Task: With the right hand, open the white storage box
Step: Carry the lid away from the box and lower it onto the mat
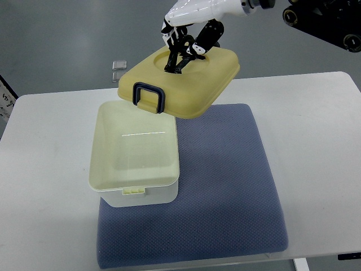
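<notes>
My right hand (186, 42) was clamped on the lid (180, 79), fingers (176, 59) curled into the round recess on its top, and I held it in the air, tilted, clear of the box. The lid's dark blue latch handle (148, 96) hung at its seven o'clock edge, just above the far rim of the white storage box (135, 155). The box stood open with nothing visible inside, at about nine o'clock on the blue mat (225, 186), its pale front clasp (135, 191) facing six o'clock. The mat lay on the white table (51, 169). Beyond the table, toward eleven o'clock, two small square plates (119, 69) sat on the grey floor.
</notes>
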You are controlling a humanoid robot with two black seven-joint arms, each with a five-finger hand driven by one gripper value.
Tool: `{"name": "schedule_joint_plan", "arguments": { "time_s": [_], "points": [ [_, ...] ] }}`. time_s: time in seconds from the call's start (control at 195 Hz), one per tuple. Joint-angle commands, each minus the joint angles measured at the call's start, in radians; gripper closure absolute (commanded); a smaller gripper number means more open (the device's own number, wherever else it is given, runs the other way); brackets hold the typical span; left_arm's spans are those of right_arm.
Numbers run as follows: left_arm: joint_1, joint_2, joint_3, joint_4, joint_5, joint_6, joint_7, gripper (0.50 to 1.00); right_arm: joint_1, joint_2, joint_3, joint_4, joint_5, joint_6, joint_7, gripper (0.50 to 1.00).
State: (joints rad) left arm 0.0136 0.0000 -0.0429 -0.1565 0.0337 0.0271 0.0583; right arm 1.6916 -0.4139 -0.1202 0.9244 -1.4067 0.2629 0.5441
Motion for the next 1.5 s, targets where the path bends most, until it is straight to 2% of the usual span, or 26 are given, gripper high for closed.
{"name": "schedule_joint_plan", "arguments": {
  "time_s": [0.0, 0.559, 1.042, 1.493],
  "points": [
    [0.0, 0.0, 0.0, 0.0, 0.0, -0.001, 0.0, 0.5, -0.046, -0.032, -0.004, -0.001, -0.005, -0.014, 0.0, 1.0],
    [0.0, 0.0, 0.0, 0.0, 0.0, 0.0, 0.0, 0.5, -0.242, -0.144, -0.016, -0.002, -0.018, -0.12, -0.001, 1.0],
    [0.0, 0.0, 0.0, 0.0, 0.0, 0.0, 0.0, 0.5, -0.352, -0.094, -0.013, 0.001, -0.087, -0.209, -0.001, 1.0],
    [0.0, 0.0, 0.0, 0.0, 0.0, 0.0, 0.0, 0.5, -0.438, -0.043, -0.01, 0.011, -0.104, -0.232, -0.001, 1.0]
  ]
}}
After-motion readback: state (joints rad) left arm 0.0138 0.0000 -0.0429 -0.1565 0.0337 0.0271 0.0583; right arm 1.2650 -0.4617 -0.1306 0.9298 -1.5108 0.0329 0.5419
